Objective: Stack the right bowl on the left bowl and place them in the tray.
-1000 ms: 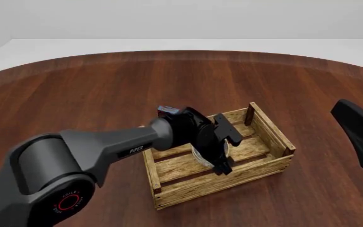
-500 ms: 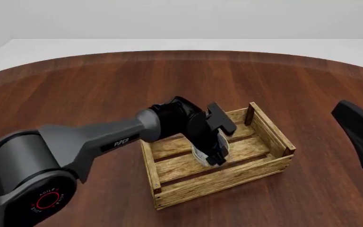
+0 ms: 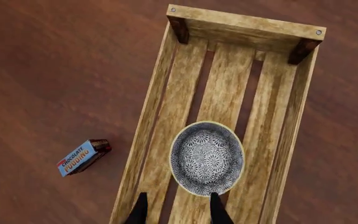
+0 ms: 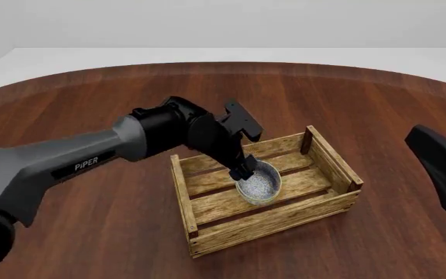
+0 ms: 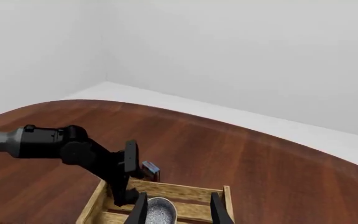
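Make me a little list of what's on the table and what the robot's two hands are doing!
bowls: round whitish-grey speckled bowl sits in the crate; whether two are stacked cannot be told
tray: light-wood slatted crate on the brown table
box: small blue-red pudding box outside the crate
left gripper: open, just above the bowl, holding nothing
right gripper: open, empty, away from the crate

Left tool just above the bowls mid-tray, tray ends bare, small box beside tray, worktop open elsewhere
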Tool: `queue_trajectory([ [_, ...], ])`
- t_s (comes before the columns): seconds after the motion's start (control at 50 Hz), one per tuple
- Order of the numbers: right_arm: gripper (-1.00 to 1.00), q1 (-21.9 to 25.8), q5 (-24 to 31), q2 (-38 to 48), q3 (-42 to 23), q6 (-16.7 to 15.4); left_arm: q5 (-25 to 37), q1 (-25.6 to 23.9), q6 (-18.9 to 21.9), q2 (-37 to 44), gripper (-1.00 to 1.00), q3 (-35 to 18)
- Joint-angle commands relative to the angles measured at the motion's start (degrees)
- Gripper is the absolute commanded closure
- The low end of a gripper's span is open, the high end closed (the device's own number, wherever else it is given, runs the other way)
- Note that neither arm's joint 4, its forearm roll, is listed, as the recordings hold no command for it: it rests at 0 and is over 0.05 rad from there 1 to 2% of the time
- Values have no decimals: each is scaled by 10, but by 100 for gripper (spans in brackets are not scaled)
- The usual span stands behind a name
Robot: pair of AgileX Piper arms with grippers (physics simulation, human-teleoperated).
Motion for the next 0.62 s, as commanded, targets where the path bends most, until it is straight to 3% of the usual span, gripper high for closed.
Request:
queue_trajectory([
  [0.02, -100, 1, -13, 10, 12, -14, -45, 57, 38, -111, -100, 105],
  [0.3, -100, -13, -48, 34, 41, -48, -138, 157, 97, -250, -100, 258],
  [0.5, -100, -27, -62, 23, 66, -73, -169, 175, 107, -313, -100, 328],
  [0.62, -100, -60, -24, -22, 69, -76, -182, 176, 105, -349, -100, 360],
])
